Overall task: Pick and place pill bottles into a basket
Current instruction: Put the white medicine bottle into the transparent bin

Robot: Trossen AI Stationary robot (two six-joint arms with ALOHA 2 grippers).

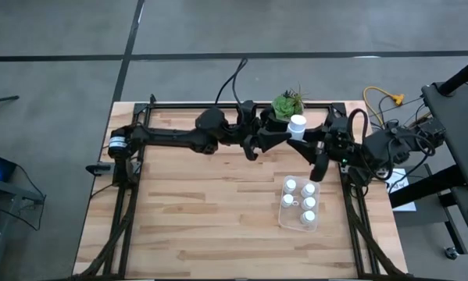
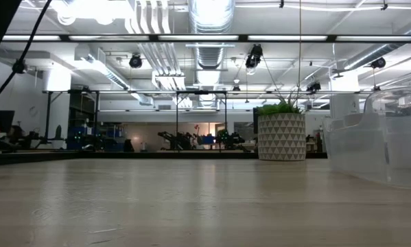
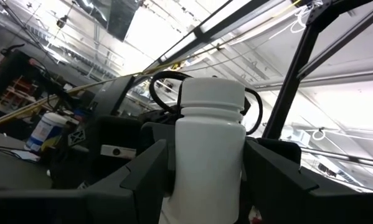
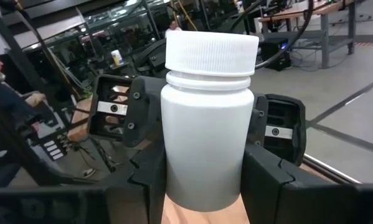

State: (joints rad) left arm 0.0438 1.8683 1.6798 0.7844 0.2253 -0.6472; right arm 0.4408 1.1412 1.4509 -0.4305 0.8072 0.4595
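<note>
One pill bottle (image 1: 298,123) is clenched by both the left gripper (image 1: 284,133) and right gripper (image 1: 305,134) near the plant (image 1: 287,102); if neither releases, it could be wrenched loose, missing the basket (image 1: 284,220).

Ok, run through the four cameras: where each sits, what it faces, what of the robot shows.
High: overhead, looking straight down; both arms, bin, plant.
Low: table height, looking level into the room; no arm shows.
Left wrist: past the left fingers holding a bottle.
Right wrist: right fingers on the same bottle.
Shared: both wrist views see that bottle; high and low share plant and bin.
</note>
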